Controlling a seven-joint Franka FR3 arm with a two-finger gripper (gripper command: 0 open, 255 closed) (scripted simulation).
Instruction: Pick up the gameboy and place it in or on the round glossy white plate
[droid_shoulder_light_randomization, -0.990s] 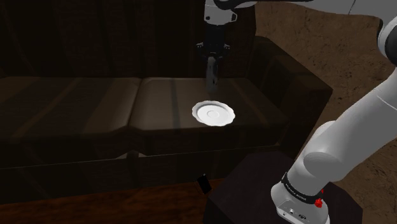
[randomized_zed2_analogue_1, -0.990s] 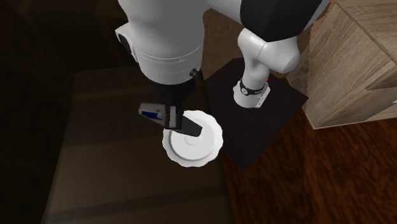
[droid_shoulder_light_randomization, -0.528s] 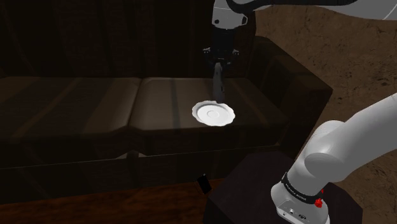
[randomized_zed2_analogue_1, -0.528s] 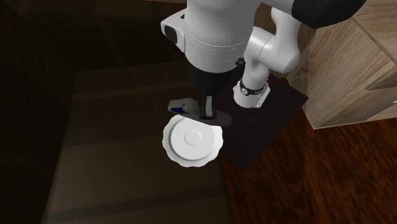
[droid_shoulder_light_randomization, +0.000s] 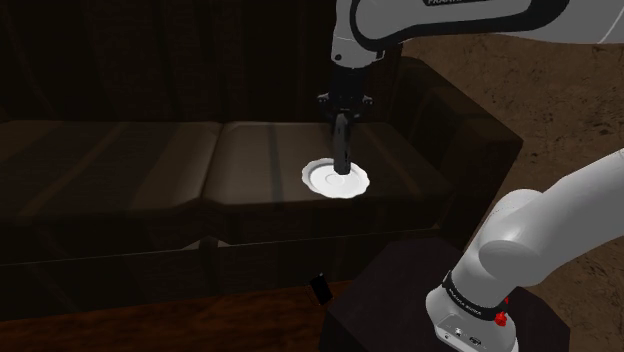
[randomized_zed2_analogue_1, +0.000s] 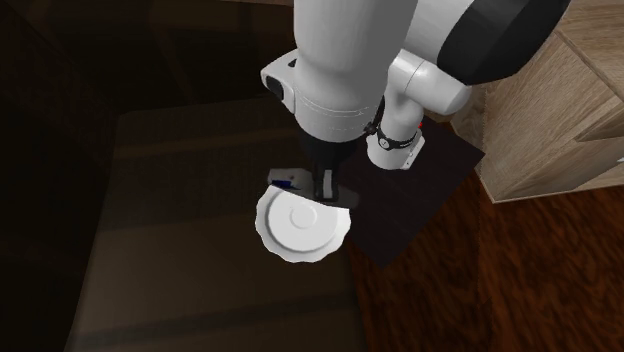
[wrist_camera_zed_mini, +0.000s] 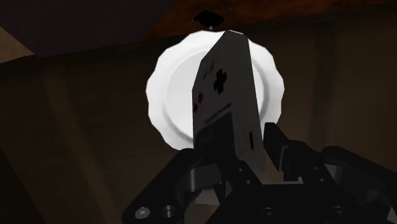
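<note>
Task status: the pick is done; the place is not.

1. The gripper (wrist_camera_zed_mini: 236, 167) is closed on the gameboy (wrist_camera_zed_mini: 226, 95). I see both black fingers clasping its screen end, with the buttons pointing away from the hand.
2. In the shoulder view the gameboy (droid_shoulder_light_randomization: 344, 156) hangs on end below the gripper (droid_shoulder_light_randomization: 343, 124), directly over the plate (droid_shoulder_light_randomization: 322, 183). Its lower end overlaps the plate's middle. I cannot tell whether it touches the plate or sits just above it.
3. In the second exterior view the gameboy (randomized_zed2_analogue_1: 285, 180) shows at the plate's (randomized_zed2_analogue_1: 298, 228) far rim, under the arm.
4. The plate rests on a seat cushion of the sofa (droid_shoulder_light_randomization: 150, 165).

Remaining, in my judgement: lower until contact, open the fingers, and withdraw upward. Released on end, the gameboy may topple, though I expect it to land on the plate.

Count:
- Gameboy: one.
- Plate: one, white, scalloped rim.
- Gripper: one.
- Sofa: one, two seat cushions visible.
- Small dark object (droid_shoulder_light_randomization: 320, 288) on the floor: one.
</note>
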